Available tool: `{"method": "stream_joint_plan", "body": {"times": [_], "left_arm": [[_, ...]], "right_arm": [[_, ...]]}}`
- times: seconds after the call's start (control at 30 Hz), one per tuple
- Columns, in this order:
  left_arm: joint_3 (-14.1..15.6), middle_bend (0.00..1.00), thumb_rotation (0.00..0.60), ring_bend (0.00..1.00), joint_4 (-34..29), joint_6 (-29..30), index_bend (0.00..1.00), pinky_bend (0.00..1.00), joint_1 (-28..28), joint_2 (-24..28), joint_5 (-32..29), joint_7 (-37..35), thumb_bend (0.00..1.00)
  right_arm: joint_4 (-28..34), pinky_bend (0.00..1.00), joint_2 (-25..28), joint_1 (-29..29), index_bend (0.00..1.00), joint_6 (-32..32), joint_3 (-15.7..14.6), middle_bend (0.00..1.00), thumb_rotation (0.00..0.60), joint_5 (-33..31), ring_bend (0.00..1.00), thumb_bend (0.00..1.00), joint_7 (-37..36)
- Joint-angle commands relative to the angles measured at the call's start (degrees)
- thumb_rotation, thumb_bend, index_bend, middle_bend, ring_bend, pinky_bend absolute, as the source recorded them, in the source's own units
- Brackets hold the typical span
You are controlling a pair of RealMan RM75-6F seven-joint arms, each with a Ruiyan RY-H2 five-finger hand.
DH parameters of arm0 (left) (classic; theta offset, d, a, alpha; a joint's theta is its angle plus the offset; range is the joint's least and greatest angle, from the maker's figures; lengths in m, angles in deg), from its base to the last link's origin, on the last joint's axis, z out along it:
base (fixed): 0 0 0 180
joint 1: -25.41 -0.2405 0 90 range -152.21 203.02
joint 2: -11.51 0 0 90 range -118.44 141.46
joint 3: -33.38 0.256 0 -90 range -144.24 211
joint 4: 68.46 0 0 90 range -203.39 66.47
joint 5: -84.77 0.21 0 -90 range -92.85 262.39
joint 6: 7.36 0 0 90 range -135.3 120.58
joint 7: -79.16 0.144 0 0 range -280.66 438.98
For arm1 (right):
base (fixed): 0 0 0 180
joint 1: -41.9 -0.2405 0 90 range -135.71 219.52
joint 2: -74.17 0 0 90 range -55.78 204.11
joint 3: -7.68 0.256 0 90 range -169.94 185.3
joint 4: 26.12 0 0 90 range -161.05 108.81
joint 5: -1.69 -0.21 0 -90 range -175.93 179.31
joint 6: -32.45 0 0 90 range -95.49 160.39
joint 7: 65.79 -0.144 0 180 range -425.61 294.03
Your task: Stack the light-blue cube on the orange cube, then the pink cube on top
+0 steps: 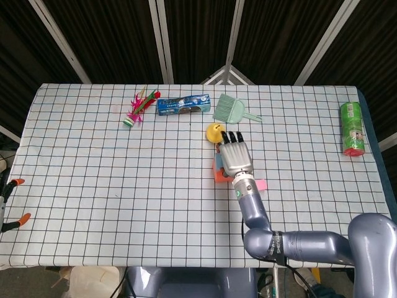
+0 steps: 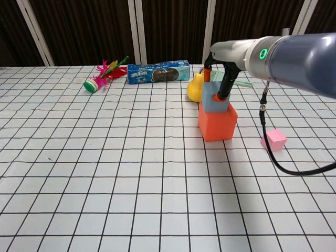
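right of the desk's middle, the orange cube [image 2: 217, 122] stands on the checked cloth with the light-blue cube [image 2: 214, 99] sitting on top of it, a little tilted and turned against the cube below. the right hand [image 1: 236, 154] reaches over the pair from the near edge; in the chest view two of its fingers [image 2: 224, 88], orange at the tips, come down on either side of the light-blue cube and pinch it. from the head view the hand covers most of both cubes, so only slivers of orange and blue show at its left side. the left hand shows only in the head view.

the pink cube [image 2: 274, 139] lies on the cloth to the right of the stack, nearer the front edge, apart from the orange cube; in the head view it peeks out beside the wrist.

just behind the stack, toward the far edge, a yellow pear-shaped toy [image 2: 195, 87] stands close to the cubes. along the far edge lie a feathered shuttlecock [image 1: 137, 108] with pink and green plumes, a blue packet of biscuits [image 1: 183, 105] lying lengthwise, and a pale green hand brush [image 1: 231, 109]. the printing on the packet is too small to read. near the far right corner a green canister [image 1: 352, 128] lies on its side with a red band at its near end; its label cannot be made out either.

off the left edge of the desk, the left hand's orange-tipped fingers [image 1: 12, 202] show beside the cloth.
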Motion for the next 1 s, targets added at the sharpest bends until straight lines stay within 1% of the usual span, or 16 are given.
{"method": "stream_joint_plan", "body": {"times": [0.03,0.17,0.3,0.4,0.6,0.8,1.0], "left_arm": [[-0.1,0.02,0.6,0.0,0.7,-1.2,0.22,0.02,1.0,-1.3,-0.5,3.2,0.21],[0.5,0.02,0.6,0.0,0.1,-2.0,0.22,0.02,1.2,-1.2,-0.4,3.3,0.21],[0.7,0.02,0.6,0.0,-0.5,0.5,0.22,0.02,-0.3,-0.4,0.2,2.1,0.21],[1.0,0.02,0.6,0.0,-0.7,1.3,0.22,0.02,-0.9,0.2,0.6,1.1,0.21],[1.1,0.02,0.6,0.0,-0.5,1.4,0.22,0.02,-1.0,0.8,1.4,-0.6,0.21],[1.1,0.02,0.6,0.0,-0.1,0.6,0.22,0.02,-0.7,0.7,1.2,-0.8,0.21],[1.1,0.02,0.6,0.0,-0.3,1.1,0.22,0.02,-0.9,0.8,1.6,-1.1,0.21]], "right_arm": [[-1.1,0.0,0.0,0.0,0.43,1.1,0.1,0.07,0.6,-0.1,0.03,0.37,-0.5],[-1.5,0.0,-0.2,0.5,0.43,1.6,-0.5,0.07,0.6,0.3,0.03,0.37,-1.3],[0.3,0.0,0.4,1.1,0.43,1.0,-1.2,0.07,0.6,1.3,0.03,0.37,-1.6],[2.1,0.0,0.9,1.1,0.43,0.0,-1.6,0.07,0.6,1.4,0.03,0.37,-0.8],[4.5,0.0,1.1,0.7,0.43,-1.9,-1.5,0.07,0.6,0.6,0.03,0.37,0.7],[5.1,0.0,0.9,0.4,0.43,-2.5,-1.3,0.07,0.6,0.4,0.03,0.37,1.0],[5.2,0.0,0.6,0.2,0.43,-2.7,-0.9,0.07,0.6,1.1,0.03,0.37,0.7]]}}
